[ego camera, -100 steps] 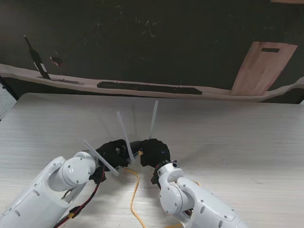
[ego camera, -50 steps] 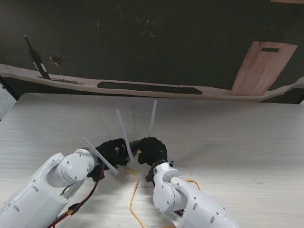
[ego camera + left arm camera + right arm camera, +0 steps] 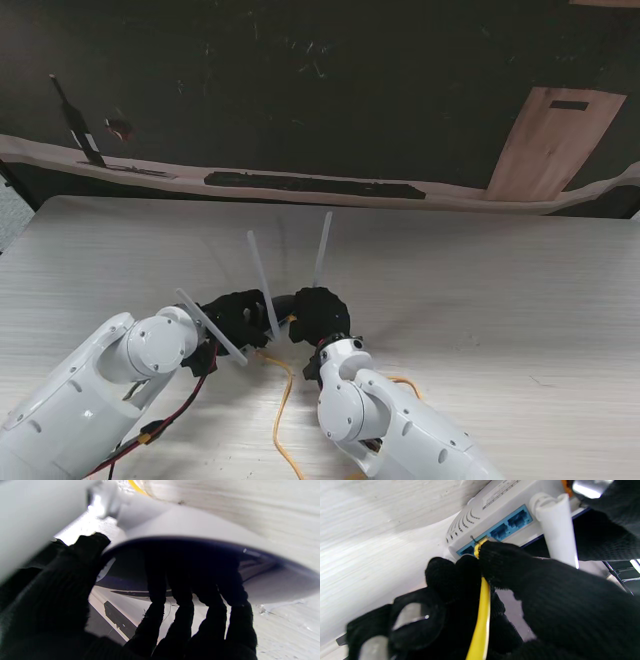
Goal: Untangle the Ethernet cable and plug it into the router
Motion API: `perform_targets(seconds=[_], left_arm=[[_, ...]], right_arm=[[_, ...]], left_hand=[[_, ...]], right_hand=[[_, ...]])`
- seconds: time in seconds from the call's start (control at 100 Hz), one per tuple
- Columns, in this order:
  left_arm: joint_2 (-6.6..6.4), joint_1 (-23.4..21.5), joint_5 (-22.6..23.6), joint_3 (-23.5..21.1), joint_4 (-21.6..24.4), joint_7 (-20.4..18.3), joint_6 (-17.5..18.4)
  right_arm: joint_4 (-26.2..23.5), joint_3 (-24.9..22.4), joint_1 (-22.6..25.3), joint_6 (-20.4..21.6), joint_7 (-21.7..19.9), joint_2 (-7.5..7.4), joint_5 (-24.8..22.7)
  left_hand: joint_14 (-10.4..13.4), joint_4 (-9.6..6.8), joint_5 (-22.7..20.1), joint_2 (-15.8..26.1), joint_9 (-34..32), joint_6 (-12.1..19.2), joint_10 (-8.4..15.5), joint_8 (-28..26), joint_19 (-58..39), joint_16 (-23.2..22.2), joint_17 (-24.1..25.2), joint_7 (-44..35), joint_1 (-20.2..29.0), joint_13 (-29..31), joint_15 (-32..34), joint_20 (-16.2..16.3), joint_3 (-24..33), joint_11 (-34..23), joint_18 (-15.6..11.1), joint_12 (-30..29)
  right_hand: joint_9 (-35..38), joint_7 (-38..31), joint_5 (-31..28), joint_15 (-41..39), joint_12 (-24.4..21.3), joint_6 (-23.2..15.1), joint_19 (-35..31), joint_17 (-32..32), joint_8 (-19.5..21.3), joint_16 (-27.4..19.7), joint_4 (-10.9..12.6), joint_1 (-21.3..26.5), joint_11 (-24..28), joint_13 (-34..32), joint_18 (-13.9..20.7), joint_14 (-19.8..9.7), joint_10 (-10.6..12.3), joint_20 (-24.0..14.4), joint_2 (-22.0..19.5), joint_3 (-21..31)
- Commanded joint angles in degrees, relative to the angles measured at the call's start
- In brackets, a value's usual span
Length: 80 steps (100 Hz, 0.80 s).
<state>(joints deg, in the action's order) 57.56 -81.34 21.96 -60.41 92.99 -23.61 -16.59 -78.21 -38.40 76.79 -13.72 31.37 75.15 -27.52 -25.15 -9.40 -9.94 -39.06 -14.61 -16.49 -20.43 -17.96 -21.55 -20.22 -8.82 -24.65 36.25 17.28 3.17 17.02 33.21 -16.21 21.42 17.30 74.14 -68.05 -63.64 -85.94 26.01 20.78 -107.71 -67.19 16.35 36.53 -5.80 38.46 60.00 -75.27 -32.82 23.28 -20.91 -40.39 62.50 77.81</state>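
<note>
The white router (image 3: 475, 517) is lifted off the table between my two black-gloved hands, and in the stand view they hide its body. Three thin antennas (image 3: 262, 285) stick up from it. My left hand (image 3: 235, 315) grips the router's body, fingers (image 3: 182, 610) wrapped over its edge (image 3: 190, 525). My right hand (image 3: 320, 315) is shut on the yellow Ethernet cable (image 3: 481, 620) just behind its plug. The plug (image 3: 478, 545) sits at the mouth of one blue port (image 3: 505, 527) on the router's back. How deep it sits is hidden. The cable (image 3: 283, 400) trails toward me over the table.
A red and black wire (image 3: 175, 430) hangs along my left forearm. One antenna base (image 3: 557, 525) stands right beside the ports. A wooden board (image 3: 555, 145) leans at the far right, and a dark strip (image 3: 315, 185) lies along the table's far edge (image 3: 300, 200).
Both hands with the router have edged slightly farther from me. My right forearm has swung left, and the left arm has shifted a little. Both grips are unchanged.
</note>
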Motion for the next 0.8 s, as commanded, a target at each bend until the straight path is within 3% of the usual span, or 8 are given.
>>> perform_targets(seconds=[0.0,0.04,0.22,0.24,0.3,0.43,0.63,0.79], left_arm=[[0.92,-4.2,-2.4,4.0,-5.0,-5.0,-0.8],[0.95,-4.1,-2.6,4.2,-5.1,-4.9,-0.7],[1.07,-3.9,-3.5,4.7,-5.4,-4.8,-0.4],[1.08,-3.9,-3.5,4.7,-5.5,-4.8,-0.3],[1.11,-3.9,-3.6,5.0,-5.7,-4.6,0.0],[1.24,-3.9,-3.8,5.5,-6.3,-4.1,2.1],[1.33,-3.7,-2.7,6.8,-7.4,-3.1,4.8],[1.59,-4.3,0.9,7.3,-7.1,-0.4,4.5]], right_arm=[[1.2,1.1,-0.3,0.3,-1.6,1.77,0.7],[1.6,1.3,-0.5,0.2,-1.5,1.97,1.0],[3.5,1.9,-1.3,0.1,-0.6,2.94,2.0],[3.7,2.0,-1.4,0.0,-0.5,3.04,2.1],[4.2,2.1,-1.6,0.1,-0.3,3.28,2.4],[5.1,2.6,-2.1,0.1,-0.2,3.71,2.9],[6.3,2.9,-2.7,0.6,0.1,4.26,3.7],[6.3,2.8,-2.7,1.3,0.5,4.30,3.8]], left_hand=[[6.1,0.12,-10.1,9.5,-13.0,1.8,4.4,-4.1,-37.5,-5.1,-10.9,-10.8,24.4,15.0,33.9,3.6,27.6,-16.9,-7.3,6.5],[6.0,1.62,-10.2,9.0,-13.2,2.0,4.5,-4.3,-37.9,-5.2,-11.1,-11.2,24.5,15.2,33.9,2.9,28.7,-17.0,-7.2,6.6],[6.4,3.19,-10.7,8.0,-14.1,2.2,4.9,-4.7,-38.4,-5.3,-12.0,-12.0,25.3,16.3,34.2,2.3,29.7,-17.5,-6.9,6.9],[6.4,4.73,-10.6,7.8,-14.2,2.2,4.9,-5.0,-38.6,-5.3,-12.1,-12.4,25.4,16.4,34.1,1.8,30.6,-17.6,-6.9,6.9],[6.7,5.48,-11.0,7.2,-14.7,2.4,5.3,-5.1,-38.9,-5.4,-12.4,-12.8,25.9,17.0,34.3,1.7,31.4,-17.9,-6.8,7.1],[7.5,10.74,-11.6,4.3,-16.1,3.2,6.6,-6.3,-40.0,-5.8,-14.2,-15.0,27.1,18.8,34.8,0.0,34.9,-19.2,-6.9,7.8],[8.6,12.71,-13.6,0.7,-19.5,5.6,9.4,-9.0,-42.7,-8.0,-17.1,-20.0,27.9,22.5,35.8,-1.8,38.1,-21.9,-6.1,9.1],[7.6,12.38,-15.0,-2.0,-21.5,6.0,9.3,-9.9,-45.0,-9.8,-20.7,-21.8,27.6,25.4,36.8,-3.5,40.5,-23.1,-4.8,9.7]], right_hand=[[6.2,2.4,-1.2,-4.5,0.4,-3.0,-11.5,-0.7,-0.4,2.6,2.4,8.0,4.5,1.1,16.5,-3.9,-10.9,-0.3,-3.0,7.6],[6.2,2.5,-1.2,-4.5,0.5,-2.9,-11.4,-0.7,-0.4,2.7,2.4,8.1,4.5,1.1,16.5,-4.0,-11.0,-0.4,-3.0,7.6],[6.2,2.6,-1.2,-4.5,0.8,-2.6,-11.4,-0.7,-0.1,2.8,2.4,8.4,4.6,1.1,16.5,-4.2,-11.5,-0.5,-3.0,7.5],[6.3,2.7,-1.2,-4.5,0.9,-2.5,-11.4,-0.8,-0.1,2.8,2.4,8.5,4.6,1.1,16.5,-4.2,-11.5,-0.5,-3.1,7.5],[6.3,2.7,-1.3,-4.6,1.0,-2.5,-11.4,-0.7,0.0,2.9,2.5,8.6,4.7,1.1,16.4,-4.3,-11.6,-0.6,-3.0,7.5],[6.2,2.6,-1.4,-4.8,1.4,-2.9,-11.3,-0.7,0.3,3.0,2.6,8.6,4.9,1.0,16.3,-4.9,-11.7,-0.8,-3.0,7.6],[6.1,2.5,-1.4,-5.2,2.1,-3.4,-11.3,-0.8,0.9,3.2,2.9,8.1,5.5,1.0,16.6,-5.7,-11.6,-1.2,-3.1,7.9],[6.2,2.6,-1.5,-5.4,2.3,-3.7,-11.4,-0.8,1.1,3.4,3.0,7.8,5.6,1.0,17.2,-6.0,-11.2,-1.5,-3.0,8.1]])
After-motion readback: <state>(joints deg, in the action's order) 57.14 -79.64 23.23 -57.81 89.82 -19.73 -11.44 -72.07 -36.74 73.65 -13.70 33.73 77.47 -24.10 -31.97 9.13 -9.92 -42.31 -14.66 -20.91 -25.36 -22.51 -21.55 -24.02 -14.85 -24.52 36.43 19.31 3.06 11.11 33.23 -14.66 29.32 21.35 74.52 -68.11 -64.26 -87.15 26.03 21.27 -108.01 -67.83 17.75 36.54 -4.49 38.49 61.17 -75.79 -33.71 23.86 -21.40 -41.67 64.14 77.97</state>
